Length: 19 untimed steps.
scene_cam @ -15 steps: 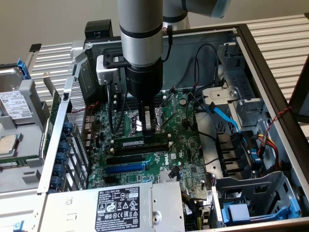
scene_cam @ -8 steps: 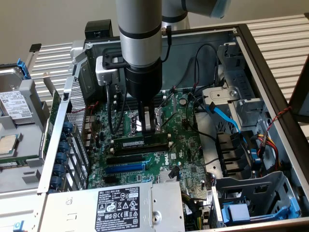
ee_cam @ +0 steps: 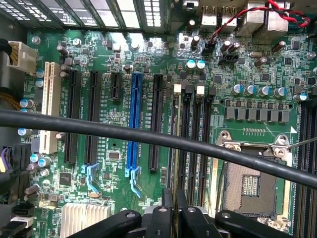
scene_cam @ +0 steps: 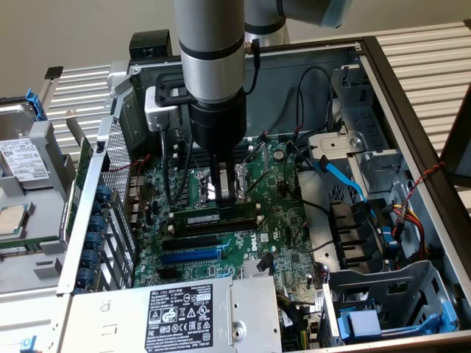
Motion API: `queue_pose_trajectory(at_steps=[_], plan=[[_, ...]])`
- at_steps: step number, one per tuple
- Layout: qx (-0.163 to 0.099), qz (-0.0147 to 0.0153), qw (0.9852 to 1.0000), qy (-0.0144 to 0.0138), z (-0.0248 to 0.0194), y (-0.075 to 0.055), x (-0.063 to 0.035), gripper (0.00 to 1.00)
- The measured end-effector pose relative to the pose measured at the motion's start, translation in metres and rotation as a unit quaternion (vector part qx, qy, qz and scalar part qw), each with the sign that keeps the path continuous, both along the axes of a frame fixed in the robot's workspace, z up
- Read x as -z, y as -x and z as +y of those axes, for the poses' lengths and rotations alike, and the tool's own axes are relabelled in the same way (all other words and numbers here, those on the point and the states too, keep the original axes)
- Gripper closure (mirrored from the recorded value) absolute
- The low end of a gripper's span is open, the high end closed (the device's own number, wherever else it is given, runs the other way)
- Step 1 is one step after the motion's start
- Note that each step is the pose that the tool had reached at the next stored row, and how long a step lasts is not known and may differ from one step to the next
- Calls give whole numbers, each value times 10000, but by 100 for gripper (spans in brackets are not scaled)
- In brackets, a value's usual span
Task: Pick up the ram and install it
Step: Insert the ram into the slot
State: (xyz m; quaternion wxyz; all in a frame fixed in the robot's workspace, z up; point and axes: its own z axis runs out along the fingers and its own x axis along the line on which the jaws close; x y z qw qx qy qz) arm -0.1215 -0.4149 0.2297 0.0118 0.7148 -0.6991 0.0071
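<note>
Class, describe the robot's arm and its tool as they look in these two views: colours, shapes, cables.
The arm is a thick silver-grey cylinder with a black band, ending in a black cylindrical wrist. A white box with black cables sits beside it. The tool is black; the wrist view shows its black linkages with round pivot bolts.

Arm link: smooth silver-grey metal cylinder [scene_cam: 210,33] with a black ring band at its lower end.
Joint cap: pale blue plastic cover [scene_cam: 335,11] at the top edge.
Wrist body: matte black cylinder [scene_cam: 217,125].
Side module: white and grey box-shaped camera unit [scene_cam: 158,110].
Cabling: thin black cable [ee_cam: 148,136].
Gripper: black linkage arms with round screw heads [ee_cam: 171,218].
</note>
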Motion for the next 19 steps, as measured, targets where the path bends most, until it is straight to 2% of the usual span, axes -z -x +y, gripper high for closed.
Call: queue_pose_trajectory(at_steps=[11, 19], plan=[[1, -13, 10000, 0, 0, 6, 2, 87], [1, -38, 10000, 0, 0, 6, 2, 87]])
